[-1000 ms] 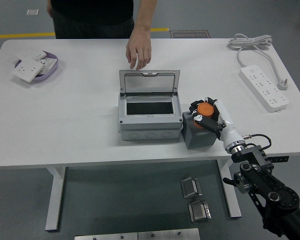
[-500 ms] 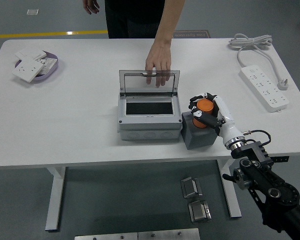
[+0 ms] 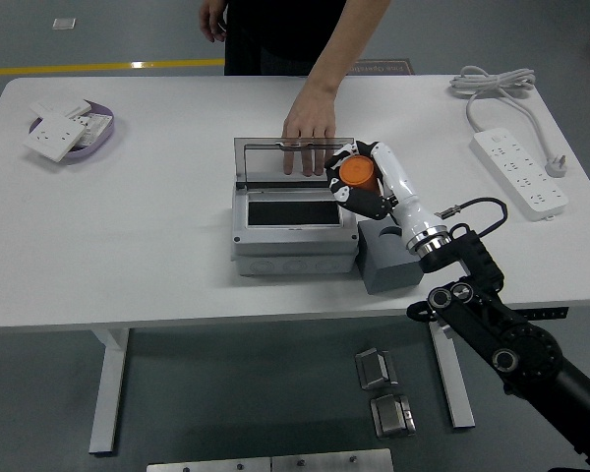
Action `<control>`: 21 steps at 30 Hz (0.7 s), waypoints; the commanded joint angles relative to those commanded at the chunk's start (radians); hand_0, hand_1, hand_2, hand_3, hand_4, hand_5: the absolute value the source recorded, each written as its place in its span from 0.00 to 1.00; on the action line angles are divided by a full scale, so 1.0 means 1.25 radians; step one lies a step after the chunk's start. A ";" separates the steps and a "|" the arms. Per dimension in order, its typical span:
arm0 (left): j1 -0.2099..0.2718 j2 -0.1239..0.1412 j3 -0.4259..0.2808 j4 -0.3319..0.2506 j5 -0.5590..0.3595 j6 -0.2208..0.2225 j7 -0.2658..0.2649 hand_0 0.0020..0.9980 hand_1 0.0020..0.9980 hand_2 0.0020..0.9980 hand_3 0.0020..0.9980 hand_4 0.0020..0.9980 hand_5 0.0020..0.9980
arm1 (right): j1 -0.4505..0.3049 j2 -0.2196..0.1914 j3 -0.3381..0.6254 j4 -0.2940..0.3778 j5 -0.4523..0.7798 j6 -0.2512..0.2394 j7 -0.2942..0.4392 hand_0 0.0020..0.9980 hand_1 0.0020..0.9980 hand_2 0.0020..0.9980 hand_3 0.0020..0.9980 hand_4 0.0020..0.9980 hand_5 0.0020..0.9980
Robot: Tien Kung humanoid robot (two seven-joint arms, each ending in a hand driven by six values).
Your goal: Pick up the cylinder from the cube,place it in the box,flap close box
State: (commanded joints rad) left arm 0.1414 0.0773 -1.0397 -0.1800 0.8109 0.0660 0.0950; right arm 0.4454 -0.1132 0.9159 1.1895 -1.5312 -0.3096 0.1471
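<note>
An orange cylinder (image 3: pixel 355 173) is held in the air by my right hand (image 3: pixel 359 181), whose fingers are shut around it. It hangs over the right rear corner of the grey box (image 3: pixel 293 233), whose clear lid (image 3: pixel 290 160) stands open. The grey cube (image 3: pixel 389 257) sits just right of the box with nothing on top. A person's hand (image 3: pixel 308 138) is behind the open lid. My left arm is out of sight.
A purple dish (image 3: pixel 100 144) with white switch plates sits at the far left. A white power strip (image 3: pixel 519 173) and its coiled cable (image 3: pixel 491 83) lie at the right. The person stands at the table's far side.
My right hand lifted the orange cylinder off the cube and carried it up and left to the box's right rear corner. The person's hand moved in behind the lid.
</note>
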 joint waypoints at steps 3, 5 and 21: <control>-0.001 0.000 -0.002 0.000 0.002 0.000 0.000 0.57 0.62 0.60 0.62 0.67 0.16 | 0.035 0.022 -0.045 -0.027 -0.085 -0.005 -0.040 0.13 0.25 0.29 0.24 0.00 0.00; -0.001 0.001 -0.004 0.000 0.004 -0.001 0.000 0.57 0.62 0.60 0.62 0.67 0.16 | 0.057 0.034 -0.079 -0.047 -0.144 -0.001 -0.065 0.13 0.25 0.29 0.24 0.00 0.00; -0.001 0.009 -0.011 0.000 0.014 0.000 0.005 0.57 0.62 0.60 0.62 0.67 0.17 | 0.215 0.078 -0.214 -0.212 -0.446 0.075 -0.137 0.09 0.24 0.30 0.26 0.00 0.00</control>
State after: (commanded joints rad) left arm 0.1407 0.0889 -1.0529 -0.1800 0.8283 0.0656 0.1007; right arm 0.7140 -0.0155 0.6482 0.9249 -2.0886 -0.2152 -0.0243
